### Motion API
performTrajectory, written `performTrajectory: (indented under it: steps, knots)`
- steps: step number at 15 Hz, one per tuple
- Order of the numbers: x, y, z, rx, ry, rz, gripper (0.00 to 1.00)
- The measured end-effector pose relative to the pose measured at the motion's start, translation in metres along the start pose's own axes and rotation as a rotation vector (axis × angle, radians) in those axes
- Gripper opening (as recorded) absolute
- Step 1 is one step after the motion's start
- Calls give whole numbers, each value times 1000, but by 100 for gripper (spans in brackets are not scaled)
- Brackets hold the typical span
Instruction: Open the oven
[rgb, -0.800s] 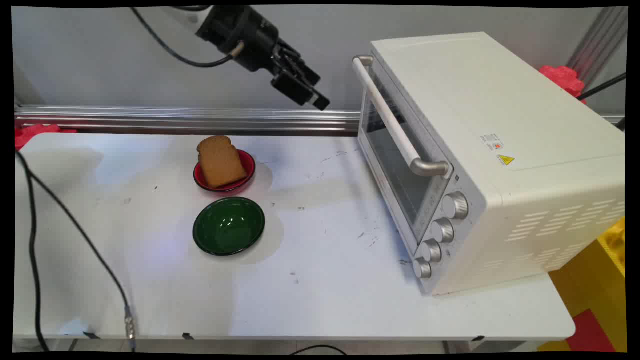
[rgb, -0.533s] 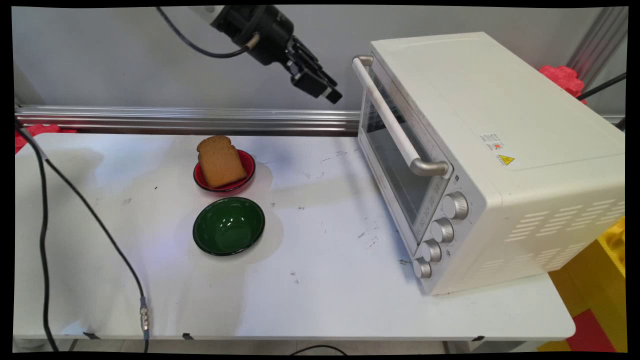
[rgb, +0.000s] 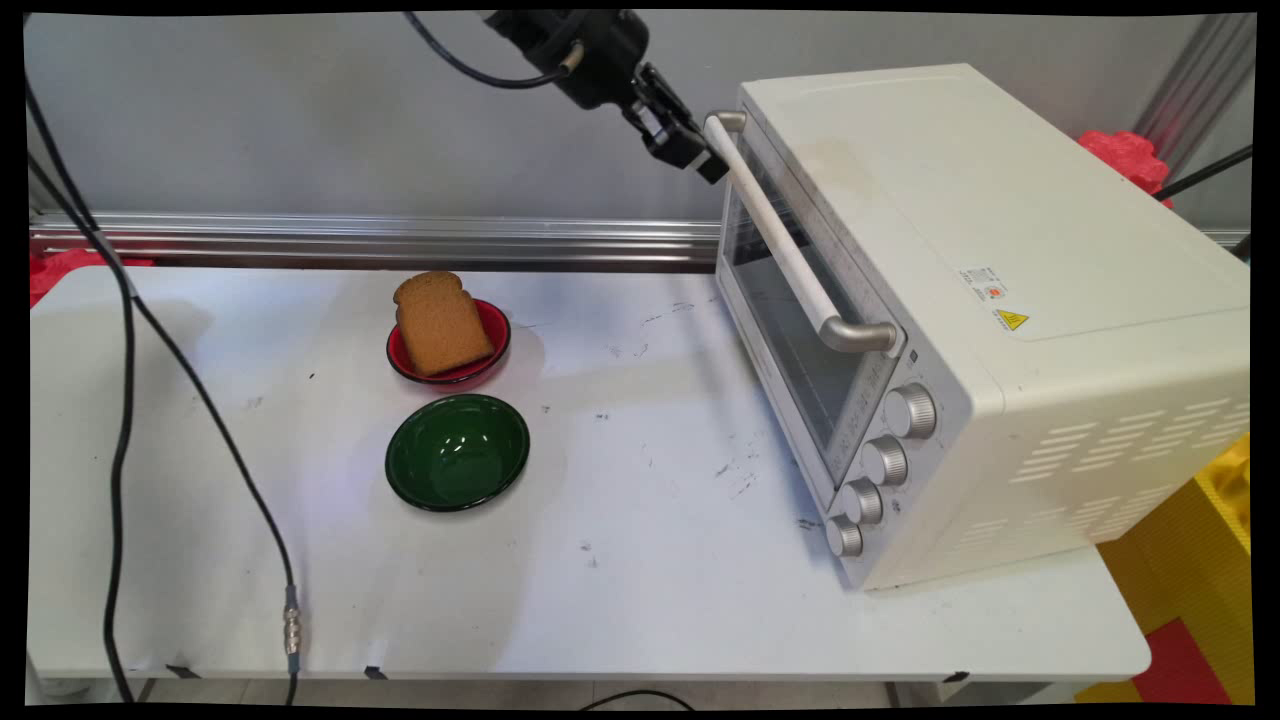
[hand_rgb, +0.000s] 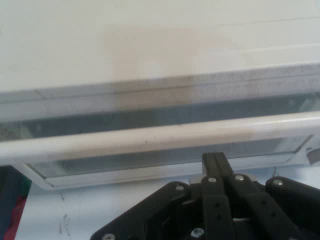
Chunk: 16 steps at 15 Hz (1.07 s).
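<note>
- Pincer pressed together, nothing in it — at the far end of the toaster oven's door handle.
- Handle: stiff bar, likely smooth; the bare middle looks best to grip.
- Toaster oven on tabletop, door closed.

you are looking at a white table that is carrying everything here, its top showing small dark scuffs. a white toaster oven is sitting on the table's right part, with its glass door and four knobs turned toward the bowls. well to the left of the oven, a red bowl is resting on the table, holding a slice of brown bread that is leaning up over its rim. just in front of the red bowl, nearer the table's front edge, a green bowl is sitting empty. further left of the bowls, a black cable is trailing across the table.
</note>
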Motion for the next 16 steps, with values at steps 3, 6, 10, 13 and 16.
performTrajectory:
  steps: [3, 6, 10, 13, 16]
  knots:
    - [10, -1, 7, 0, -13, -1, 0]
    - [21, -4, 17, 2, -16, -10, 0]
    - [29, -7, 26, 11, -20, -26, 0]
    - [33, -8, 35, 5, -30, -36, 0]
    - [36, -9, 43, -3, -32, -41, 0]
